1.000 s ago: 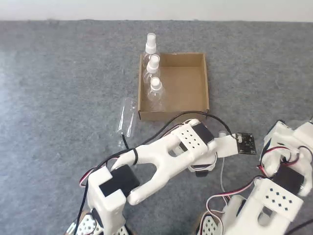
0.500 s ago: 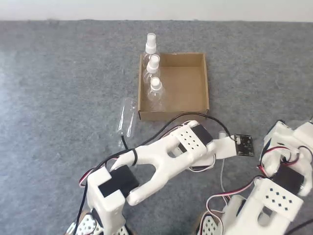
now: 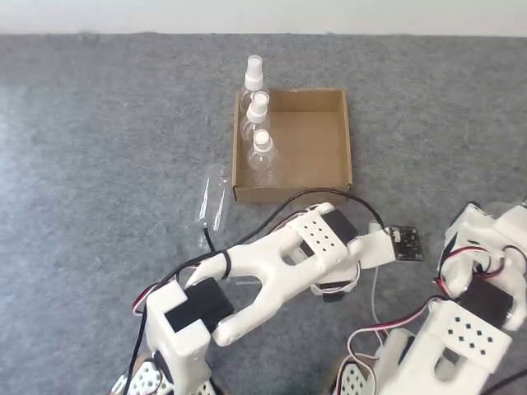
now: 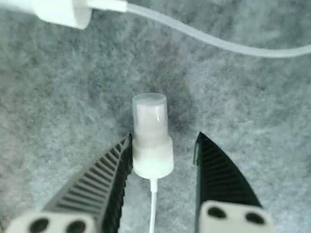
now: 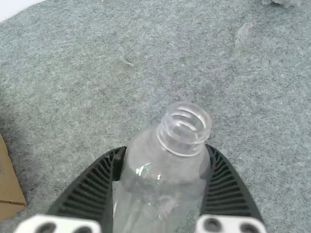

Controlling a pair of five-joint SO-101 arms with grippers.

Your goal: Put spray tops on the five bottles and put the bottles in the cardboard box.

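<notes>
The left gripper (image 4: 163, 141) is spread, and the spray top (image 4: 151, 121) lies on the table (image 4: 48, 73) between its jaws, its long side lined up with them. At 4 o'clock on the table, the right gripper (image 5: 166, 151) pinches the open bottle (image 5: 184, 128).

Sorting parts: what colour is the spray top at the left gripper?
The spray top is white, seen best in the left wrist view.
</notes>
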